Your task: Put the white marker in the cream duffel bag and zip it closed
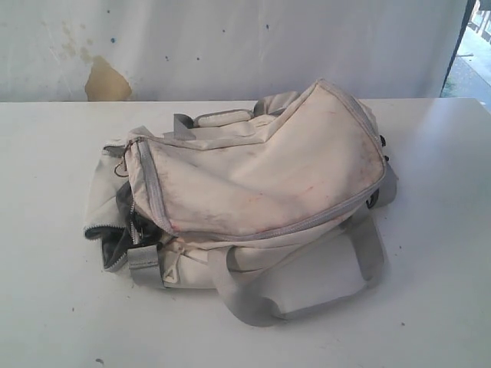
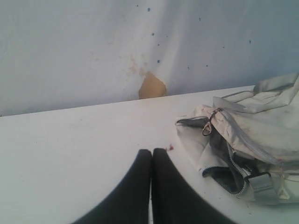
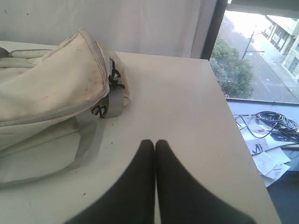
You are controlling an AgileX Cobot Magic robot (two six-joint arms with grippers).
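— Fingers (image 2: pixel 135 186) on the left gripper (image 2: pixel 152 151) are pressed tight together. They pinch nothing. How about the other one?

— Same. The right gripper (image 3: pixel 155 142) is pressed together too, with nothing in it. Both hang over bare table (image 1: pixel 430 307), one off each end of the bag.

— Where is the cream duffel bag (image 1: pixel 261 184)?

— It lies in the middle of the table. Its zip (image 2: pixel 236 168) gapes at the end that faces the table's left edge.

— And the white marker?

— It shows in none of the views. It may be hidden or inside the bag; nobody can tell.

— How will the bag handle?

— It looks soft and floppy, so it will likely sag and slide when tugged. One gripper should hold the cloth next to the zip. The other can pull the small metal ring (image 2: pixel 207 129).

— And the marker?

— Probably light, hard and round, so it could roll. It is best pinched across its middle.
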